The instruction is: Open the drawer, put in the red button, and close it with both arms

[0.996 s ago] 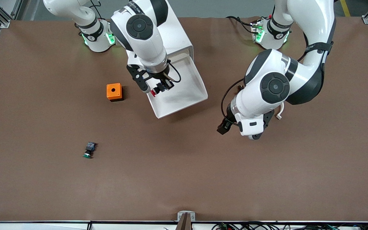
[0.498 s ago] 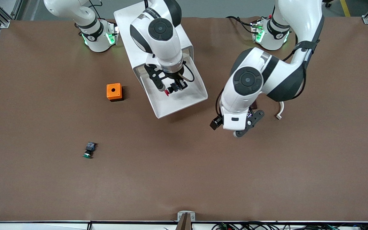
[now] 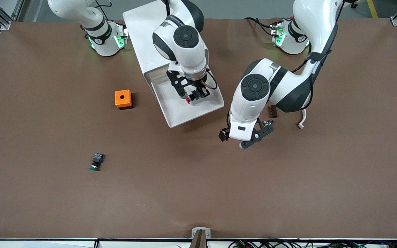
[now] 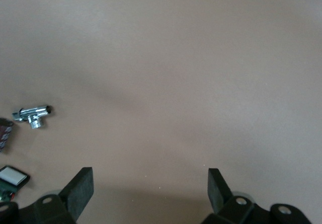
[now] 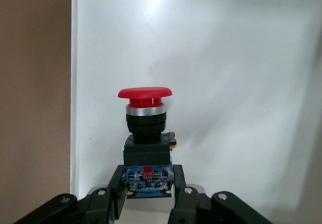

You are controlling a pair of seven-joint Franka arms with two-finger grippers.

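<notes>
Red button (image 3: 187, 100) sits clenched in the right gripper (image 3: 194, 96), a little above and left of the front view's centre, held in the air over the floor of the open drawer (image 3: 174, 101). In the right wrist view the button (image 5: 146, 133) fills the lower middle of the frame: red cap on top, silver ring and black body below it, and the blue rear block pinched between the two fingers (image 5: 114, 196) of the gripper (image 5: 147, 196). White drawer floor (image 5: 226, 58) lies under it, with the drawer's side wall and a strip of brown table (image 5: 35, 83) at the frame's left edge.

The drawer is pulled out of the white cabinet (image 3: 140, 31) at upper centre of the front view, slanting down toward the frame's middle.

The left gripper (image 3: 248, 136) hangs over bare table just right of centre, near the drawer's front corner. Its fingers (image 4: 80, 189) stand wide apart and hold nothing, as the left wrist view shows at its bottom edge. A small chrome fitting (image 4: 32, 116) lies at that frame's left edge.

An orange box (image 3: 123, 99) stands on the table left of the drawer. A green button (image 3: 96, 162) lies in the lower left part of the front view, well apart from everything else.
</notes>
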